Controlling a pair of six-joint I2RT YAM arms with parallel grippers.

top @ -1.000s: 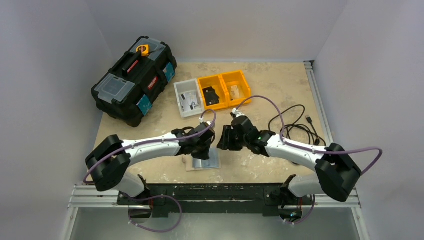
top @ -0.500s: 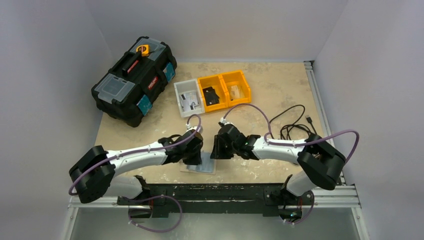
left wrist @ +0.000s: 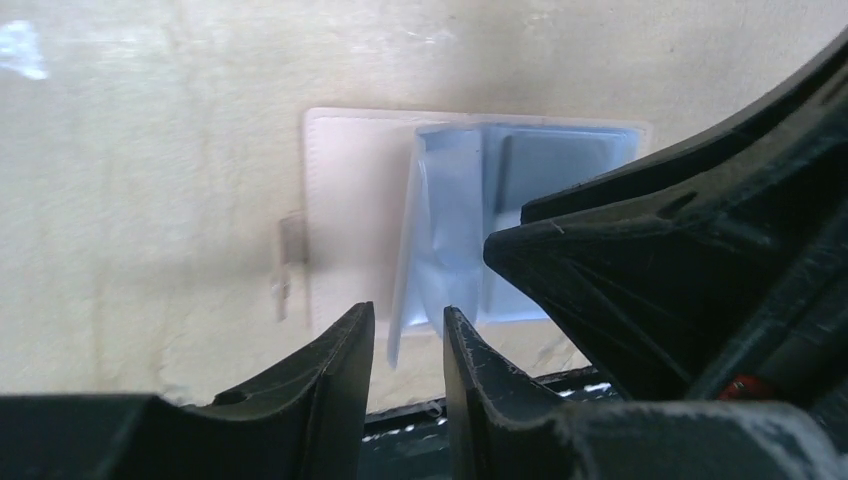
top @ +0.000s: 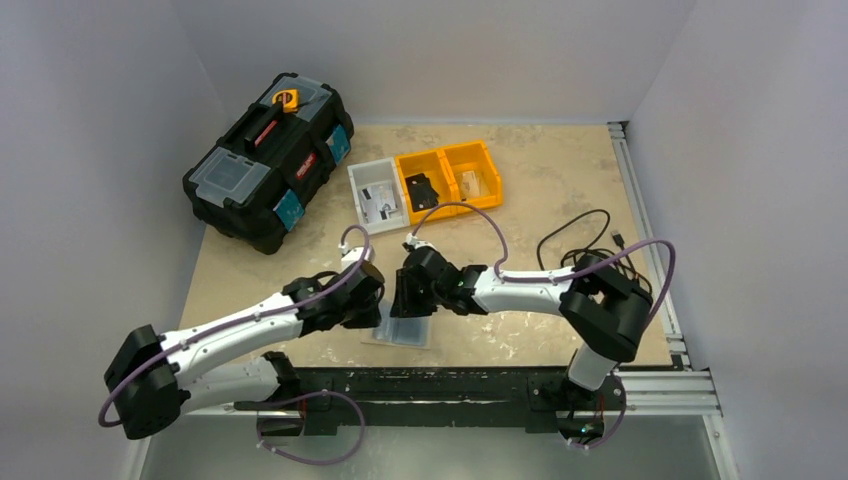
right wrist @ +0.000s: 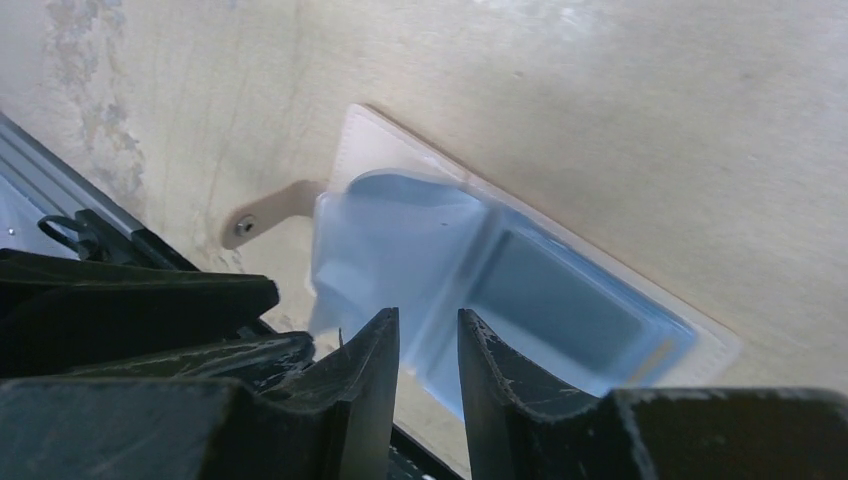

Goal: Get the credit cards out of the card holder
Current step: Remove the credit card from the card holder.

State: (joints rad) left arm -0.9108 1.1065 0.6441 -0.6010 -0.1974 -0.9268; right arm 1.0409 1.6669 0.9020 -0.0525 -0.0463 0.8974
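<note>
The card holder (top: 402, 333) lies opened flat near the table's front edge: a beige cover (left wrist: 350, 200) with bluish clear pockets (right wrist: 440, 250) and a snap tab (right wrist: 262, 212). One clear leaf (left wrist: 440, 220) stands up from it. My left gripper (top: 370, 312) is low over the holder's left side, its jaws a narrow gap apart (left wrist: 408, 325) with the leaf's edge between them, touching neither. My right gripper (top: 406, 304) hovers just right of it, its jaws narrowly apart (right wrist: 428, 330) over the pockets. A darker rectangle (right wrist: 560, 290) sits in one pocket. I cannot make out separate credit cards.
A black toolbox (top: 268, 160) stands at the back left. A grey bin (top: 375, 197) and two yellow bins (top: 448, 178) holding small items sit behind the arms. A black cable (top: 590, 245) lies coiled at right. The metal rail (top: 430, 380) runs just past the holder.
Both grippers have moved left, the right one also toward the front edge and down close onto the card holder. The holder has shifted slightly left.
</note>
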